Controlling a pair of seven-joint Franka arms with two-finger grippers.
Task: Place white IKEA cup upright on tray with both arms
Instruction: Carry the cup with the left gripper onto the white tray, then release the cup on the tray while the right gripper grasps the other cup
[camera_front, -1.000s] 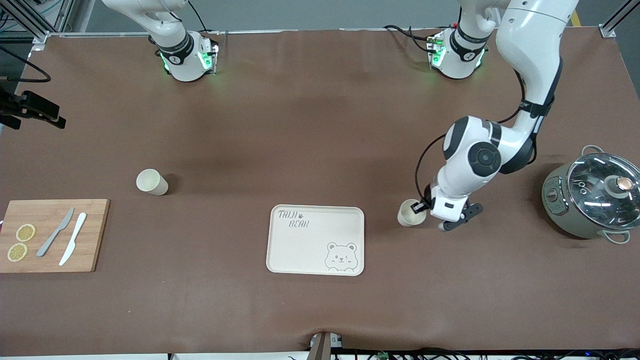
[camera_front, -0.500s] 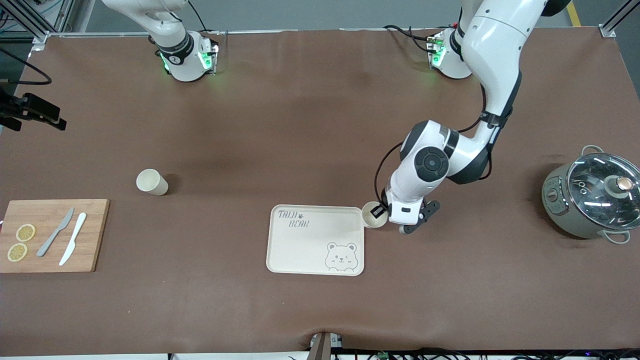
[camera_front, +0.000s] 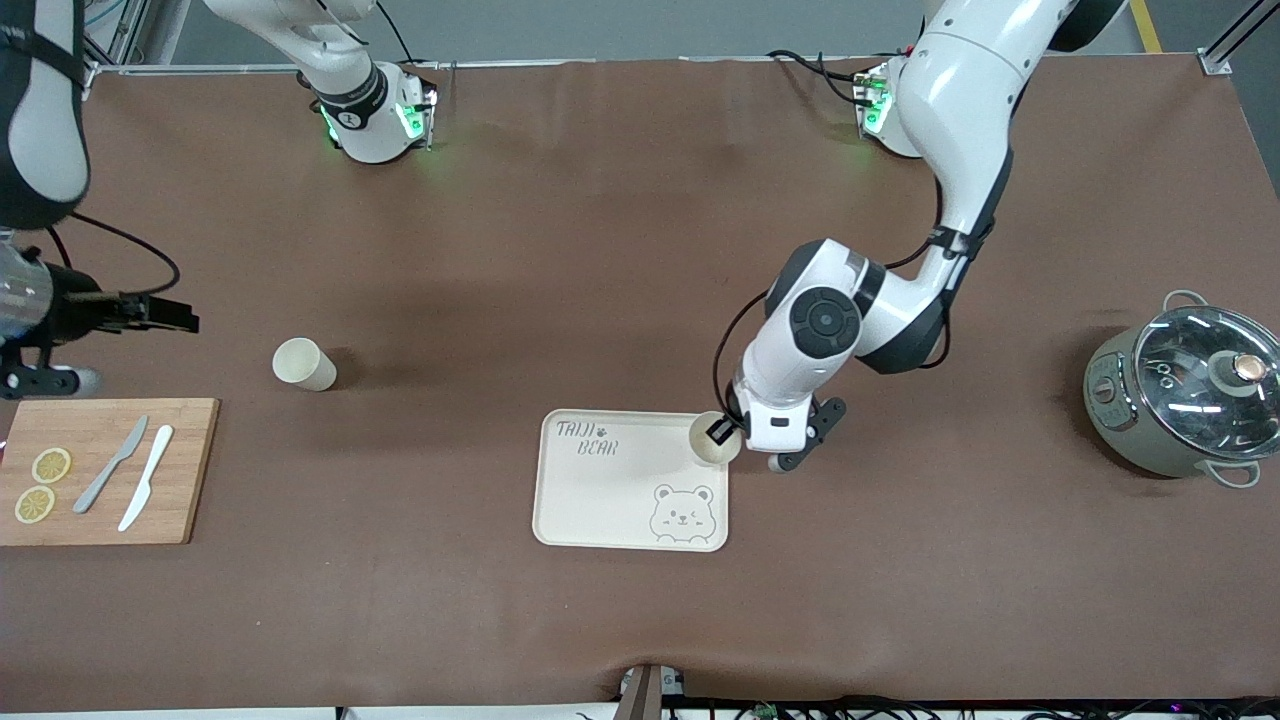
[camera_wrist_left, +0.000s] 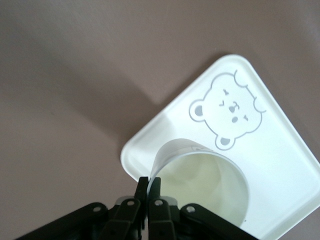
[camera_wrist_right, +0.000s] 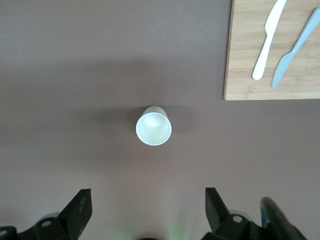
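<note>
left gripper (camera_front: 722, 432) pinched shut on rim of upright white cup (camera_front: 713, 440), mouth up, over tray (camera_front: 600, 500) corner at about 1 o'clock from bear face | came in from left arm's end | right gripper (camera_wrist_right: 145, 207) wide open, empty, above second cup (camera_wrist_right: 153, 125), more fully in view

Brown-covered table (camera_front: 600, 250). Resting directly on it: cream tray (camera_front: 610, 500) near the middle; an upright white cup (camera_front: 303, 364) and a wooden cutting board (camera_front: 185, 470) toward the right arm's end; a lidded grey-green pot (camera_front: 1180, 400) at the left arm's end.
</note>
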